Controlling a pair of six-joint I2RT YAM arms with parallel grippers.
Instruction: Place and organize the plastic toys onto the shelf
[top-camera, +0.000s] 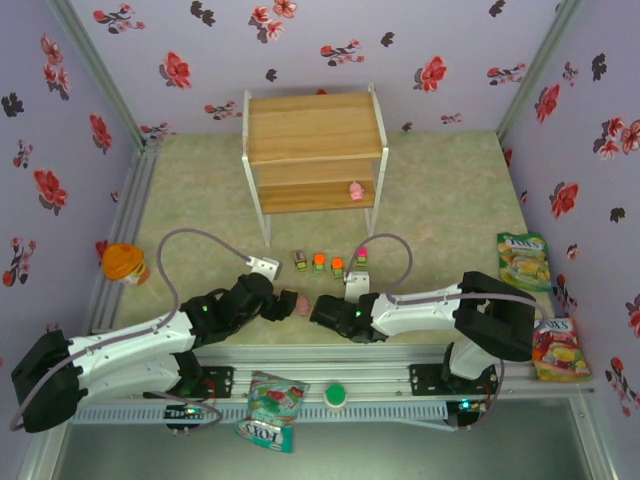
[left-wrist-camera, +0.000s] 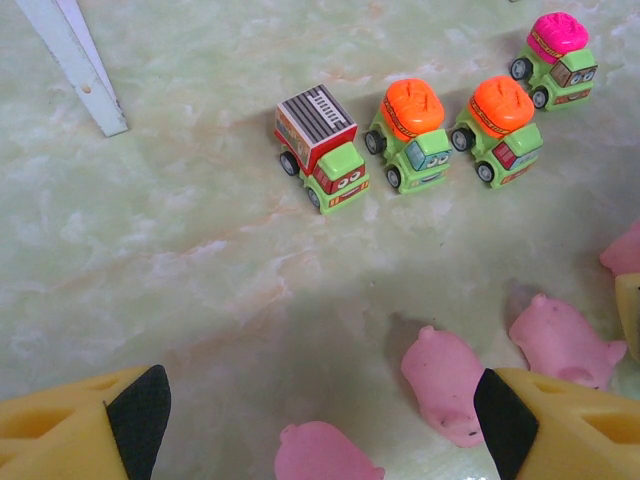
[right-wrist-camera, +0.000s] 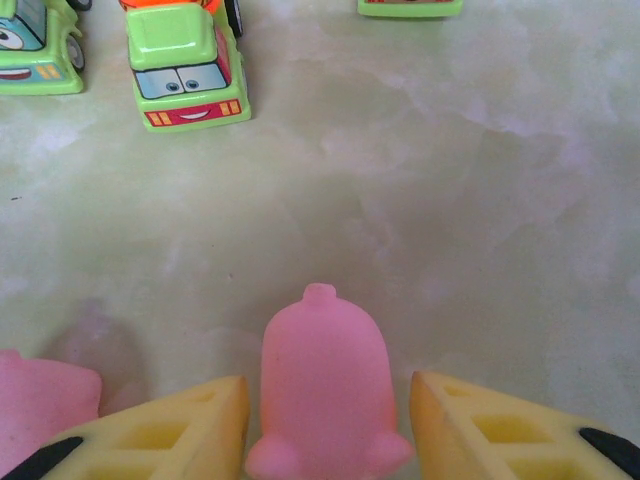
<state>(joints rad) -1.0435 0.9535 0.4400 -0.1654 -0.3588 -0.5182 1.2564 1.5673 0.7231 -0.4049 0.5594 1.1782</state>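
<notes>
- I was grabbing a pig (right-wrist-camera: 322, 370) near the table's (right-wrist-camera: 480, 200) near edge; my right gripper (right-wrist-camera: 328, 405) had narrow jaws around it, and I couldn't tell if they pinched.
- My left gripper (left-wrist-camera: 322, 415) hung wide open.
- Next I needed to squeeze, lift, and reach the far shelf (top-camera: 315, 130).

Counter (left-wrist-camera: 200, 250): pale green, marbled cream with faint peach veins. Walls (top-camera: 330, 60): lavender, printed with red and black flowers. Shelf (top-camera: 315, 130): light wood boards, white frame. The shelf pig (top-camera: 356, 191) reads pink.

On my left wrist feed:
- box truck (left-wrist-camera: 322, 148): grey-and-white striped top, red sides, lime cab
- first orange-topped car (left-wrist-camera: 412, 135) and second orange-topped car (left-wrist-camera: 500, 128): lime bodies
- magenta-topped car (left-wrist-camera: 555, 58): lime body
- all wheels black
- counter pigs (left-wrist-camera: 445, 380): plain pink

Left fingers (left-wrist-camera: 100, 425): yellow, black pads. Right fingers (right-wrist-camera: 500, 430): same yellow.

Snack bags:
- far bag (top-camera: 523, 260): green and yellow
- near-right bag (top-camera: 560, 350): red, pink and yellow
- front bag (top-camera: 270, 408): teal, white and red

Round item (top-camera: 125, 264): orange top.
</notes>
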